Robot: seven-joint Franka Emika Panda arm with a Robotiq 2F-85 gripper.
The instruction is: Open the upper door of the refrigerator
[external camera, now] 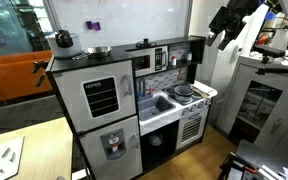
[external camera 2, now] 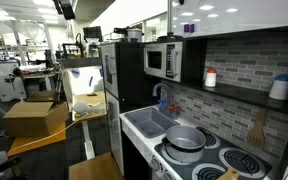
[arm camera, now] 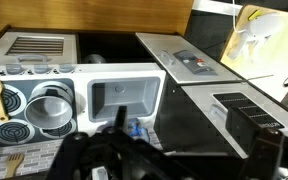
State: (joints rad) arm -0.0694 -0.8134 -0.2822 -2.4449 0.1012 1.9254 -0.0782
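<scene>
The refrigerator (external camera: 66, 105) stands at the left end of the toy kitchen, black-framed with two grey doors. The upper door (external camera: 101, 98) has a black lined panel and a vertical silver handle (external camera: 127, 87); it sits flush and shut. In an exterior view the fridge (external camera 2: 129, 70) shows side-on. My gripper (external camera: 220, 38) hangs high at the right, far from the door, above the stove end. In the wrist view the upper door (arm camera: 234, 100) lies at the right, and my dark, blurred fingers (arm camera: 189, 150) look spread and empty at the bottom.
The lower door with a dispenser (external camera: 112, 143) is shut. A kettle (external camera: 63, 40) and a bowl (external camera: 97, 50) sit on the fridge. The microwave (external camera: 149, 60), sink (external camera: 162, 103) and stove (external camera: 189, 92) lie between. A wooden table (external camera: 14, 150) stands in front.
</scene>
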